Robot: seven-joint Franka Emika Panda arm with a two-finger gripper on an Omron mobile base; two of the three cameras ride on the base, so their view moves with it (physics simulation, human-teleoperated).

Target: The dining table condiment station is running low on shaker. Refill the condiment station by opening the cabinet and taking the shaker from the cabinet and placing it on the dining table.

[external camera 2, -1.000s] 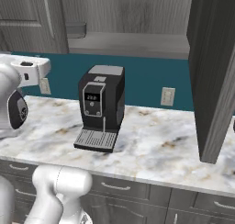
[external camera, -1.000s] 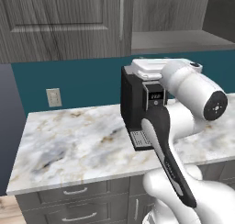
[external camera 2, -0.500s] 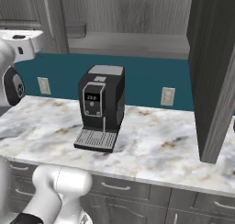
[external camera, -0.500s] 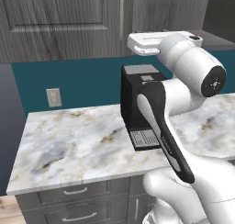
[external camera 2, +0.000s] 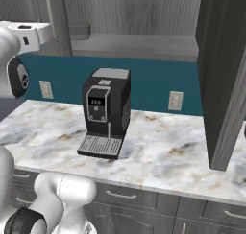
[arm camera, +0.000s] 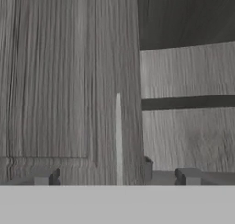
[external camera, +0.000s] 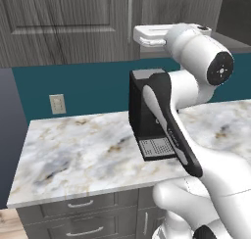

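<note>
The cabinet is grey wood-grain. Its left door is closed, with a slim vertical bar handle. The right door stands swung open, showing bare shelves inside. My gripper is open and empty, raised to cabinet height and facing the closed door's handle edge, a short way off it. The white hand sits in front of the cabinet's lower part. The shaker and the dining table are out of view.
A black coffee machine stands on the marble counter, partly behind my arm in the left base view. A small grey object rests on the cabinet's lowest shelf. Wall outlets sit on the teal backsplash. Grey drawers run below the counter.
The arm has lifted the hand from in front of the coffee machine up to the cabinet doors. The jaws have stayed open.
</note>
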